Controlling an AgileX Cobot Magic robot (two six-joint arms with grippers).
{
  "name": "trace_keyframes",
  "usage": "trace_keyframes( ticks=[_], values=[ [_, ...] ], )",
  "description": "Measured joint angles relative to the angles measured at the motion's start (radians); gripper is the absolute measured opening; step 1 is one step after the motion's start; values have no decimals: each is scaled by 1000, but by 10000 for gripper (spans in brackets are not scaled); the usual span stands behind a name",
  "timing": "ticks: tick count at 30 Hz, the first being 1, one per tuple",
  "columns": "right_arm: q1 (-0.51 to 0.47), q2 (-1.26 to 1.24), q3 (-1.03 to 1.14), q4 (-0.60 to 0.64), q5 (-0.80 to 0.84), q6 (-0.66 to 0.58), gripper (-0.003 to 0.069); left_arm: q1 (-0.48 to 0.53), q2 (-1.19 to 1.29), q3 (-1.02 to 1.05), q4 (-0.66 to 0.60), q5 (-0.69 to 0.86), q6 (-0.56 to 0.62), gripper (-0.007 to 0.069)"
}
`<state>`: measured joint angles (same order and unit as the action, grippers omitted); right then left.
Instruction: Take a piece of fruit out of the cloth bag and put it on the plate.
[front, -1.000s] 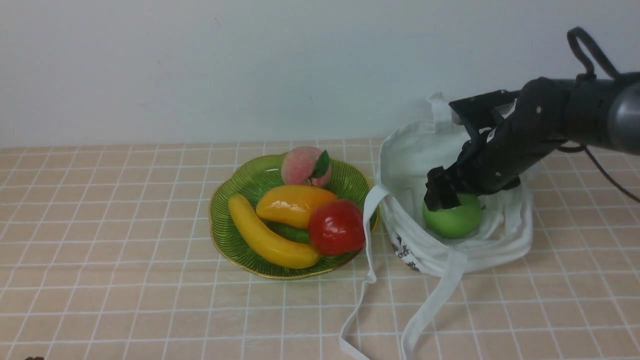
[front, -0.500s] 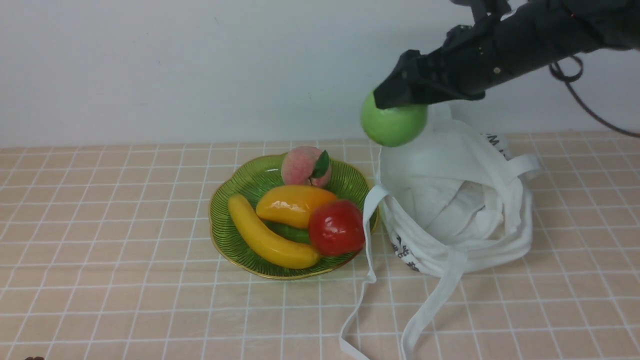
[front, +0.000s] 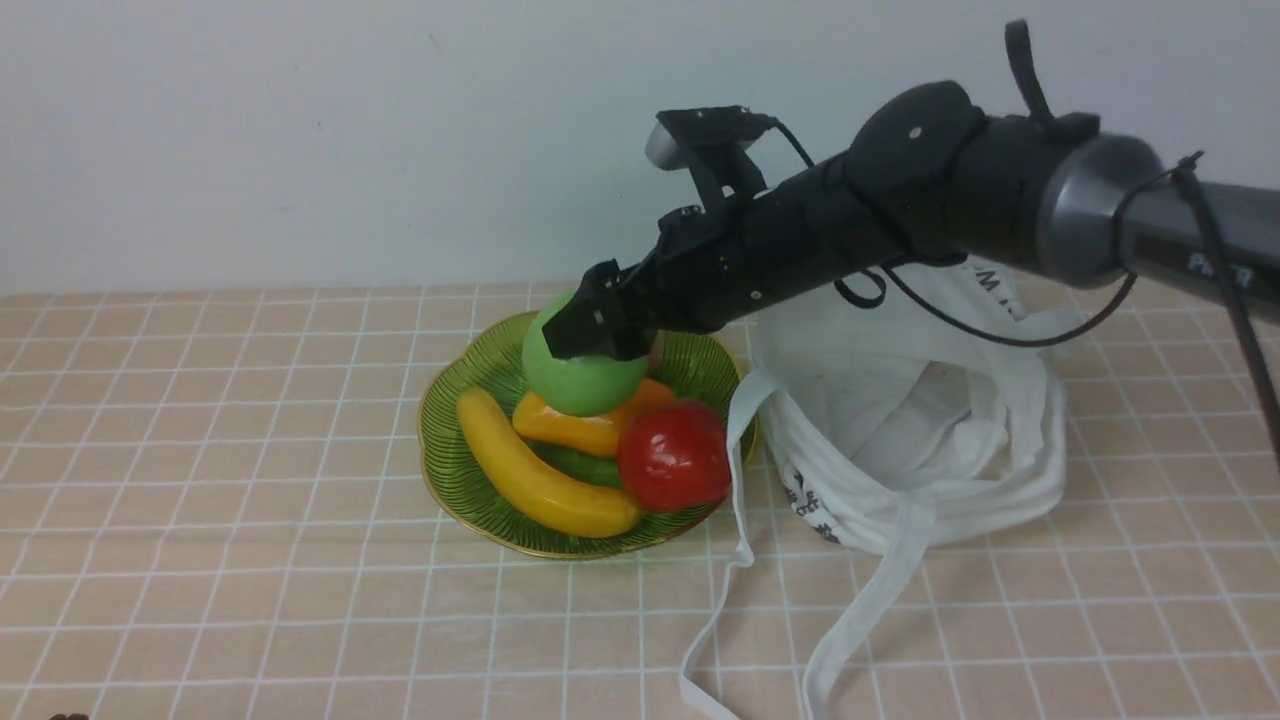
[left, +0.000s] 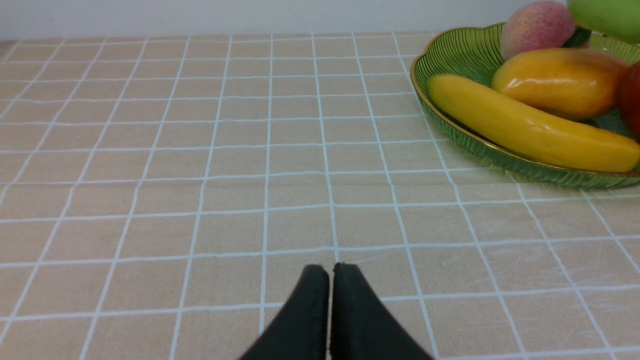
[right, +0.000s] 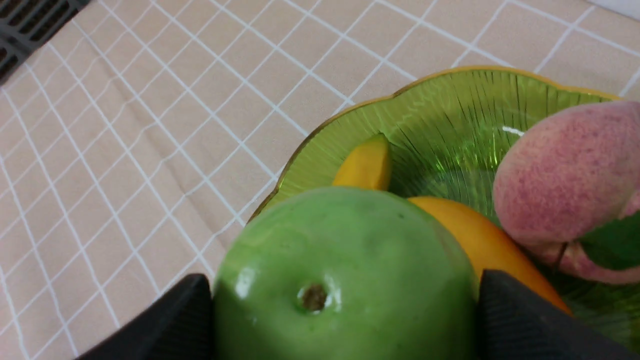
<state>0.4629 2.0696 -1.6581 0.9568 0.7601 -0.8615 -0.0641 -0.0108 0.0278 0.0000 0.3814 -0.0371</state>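
**DESK:** Front view, what's the line?

**PHOTOGRAPHER:** The right gripper (front: 592, 335), clamped wide on a green apple (front: 583, 385), hangs over the plate (front: 440, 450). The apple sits between and just under its fingertips. Directly beneath lies a mango (front: 590, 430); whether the two touch cannot be told. The cloth bag (front: 900, 440) slumps back under the arm, behind the wrist, with no fruit showing in its mouth.

**DESK:** Left wrist view?

**PHOTOGRAPHER:** The left gripper (left: 330, 305), tips pressed together on nothing, idles low over the checked cloth (left: 200, 175), with the plate well ahead of it.

**DESK:** Right wrist view?

**PHOTOGRAPHER:** Both pads (right: 520, 320) bear on the apple's widest girth, one on each side, with its dimpled end facing the camera. A peach (right: 565, 175) sits just beyond the fingertips.

**DESK:** How will it handle?

**PHOTOGRAPHER:** Judging by the gloss, it is hard, smooth and slippery, and probably light. A hold across the middle, as here, looks like the right one. Being round, it may roll if let go on heaped fruit.

**DESK:** The count?

**PHOTOGRAPHER:** One green apple, one red apple (front: 673, 457), one banana (front: 530, 475), one mango, one peach. One plate, one bag, two grippers. A dark green piece (front: 580, 465) under the mango is too hidden to name.
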Motion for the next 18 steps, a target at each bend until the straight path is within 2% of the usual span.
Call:
trace_keyframes(
  ticks=[5, 11, 16, 18],
  values=[
    [8, 1, 0, 0, -33, -28, 687, 0, 0, 0, 0, 0, 0, -8],
    [10, 1, -7, -46, -24, -28, 691, 0, 0, 0, 0, 0, 0, -8],
    [10, -5, -90, -200, 97, 11, 687, 0, 0, 0, 0, 0, 0, -8],
    [11, -18, -167, -292, 176, 75, 662, 0, 0, 0, 0, 0, 0, -8]
  ],
)
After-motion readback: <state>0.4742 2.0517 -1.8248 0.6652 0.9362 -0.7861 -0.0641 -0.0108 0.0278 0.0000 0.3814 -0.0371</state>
